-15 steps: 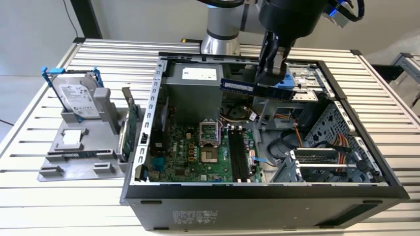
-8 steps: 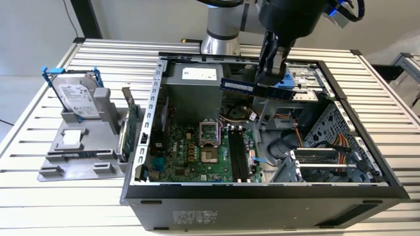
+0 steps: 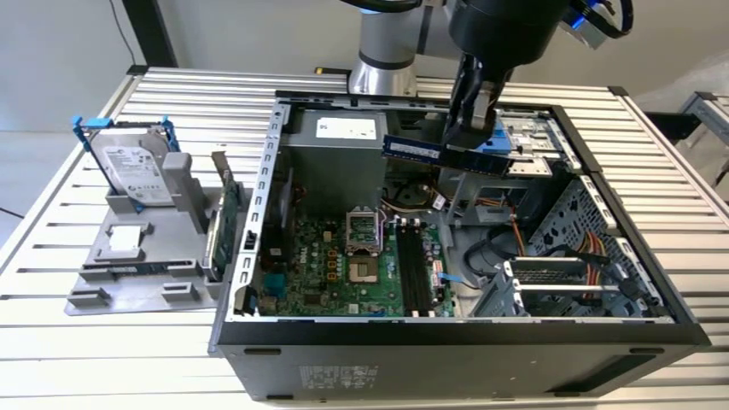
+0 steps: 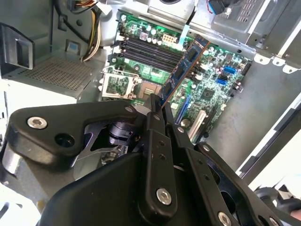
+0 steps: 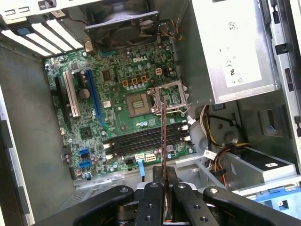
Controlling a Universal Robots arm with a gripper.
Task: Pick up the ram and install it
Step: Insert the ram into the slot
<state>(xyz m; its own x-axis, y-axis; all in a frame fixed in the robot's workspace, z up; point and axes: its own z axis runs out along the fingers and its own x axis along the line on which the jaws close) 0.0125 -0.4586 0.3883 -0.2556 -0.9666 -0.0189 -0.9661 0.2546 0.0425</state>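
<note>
While over case (image 3: 456,331), ram (image 3: 412,150) in gripper (image 3: 463,139)

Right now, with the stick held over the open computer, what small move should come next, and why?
Probably turn it first: the gripper holds the ram above the motherboard, crosswise to the black memory slots, so it should line up before descending.

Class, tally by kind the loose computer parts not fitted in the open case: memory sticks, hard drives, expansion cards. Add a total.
Long blue-green ram stick, in the gripper: 1
Silver hard drive, blue-framed, on the grey stand: 1
Green expansion card, on the stand: 1
Total: 3
</note>
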